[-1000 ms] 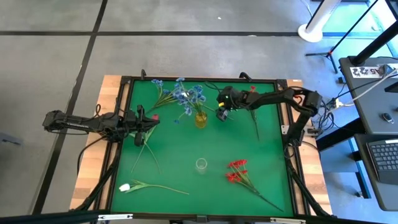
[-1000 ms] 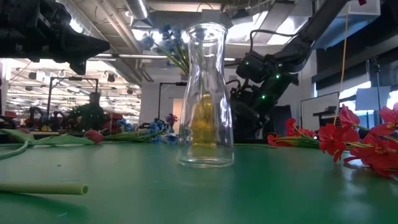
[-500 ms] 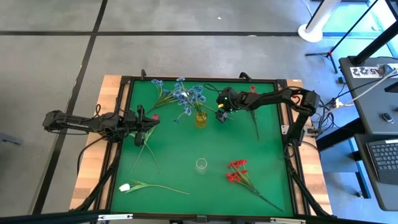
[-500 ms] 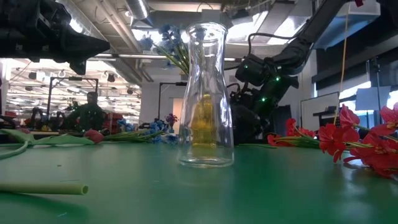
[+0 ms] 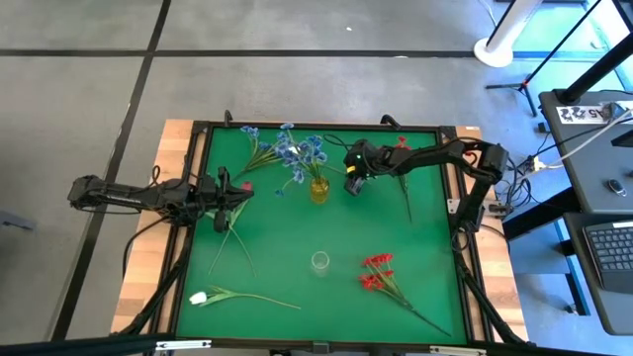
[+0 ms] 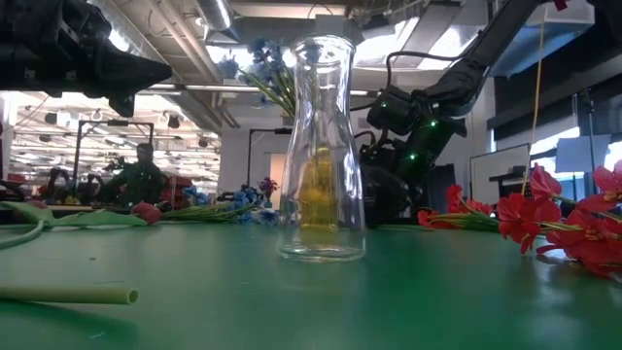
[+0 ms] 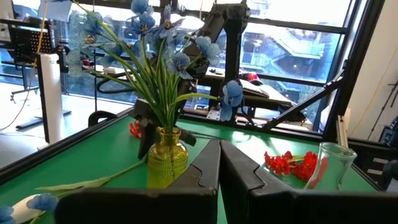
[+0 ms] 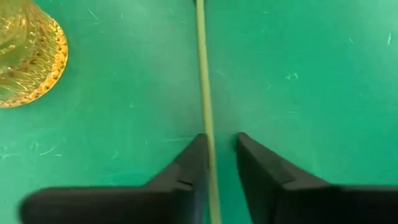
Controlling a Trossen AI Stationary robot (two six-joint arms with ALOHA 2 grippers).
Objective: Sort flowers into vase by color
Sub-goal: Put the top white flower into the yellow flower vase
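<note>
**Stem between the right fingers, running straight ahead**

The left gripper (image 5: 223, 188) waits near the table's left edge, fingers pressed shut on nothing, well apart from the yellow vase (image 5: 318, 190) with its blue flowers (image 5: 297, 150).

The right gripper (image 8: 217, 163) is down on the mat (image 8: 311, 74) just beside that vase, fingers narrowed round a thin green stem (image 8: 203, 74) with a slim gap on one side (whether it is gripped yet, I cannot tell). The stem's long axis runs straight forward from the fingers. Open mat lies all round except the vase side; a lift should keep clear of it.
</note>
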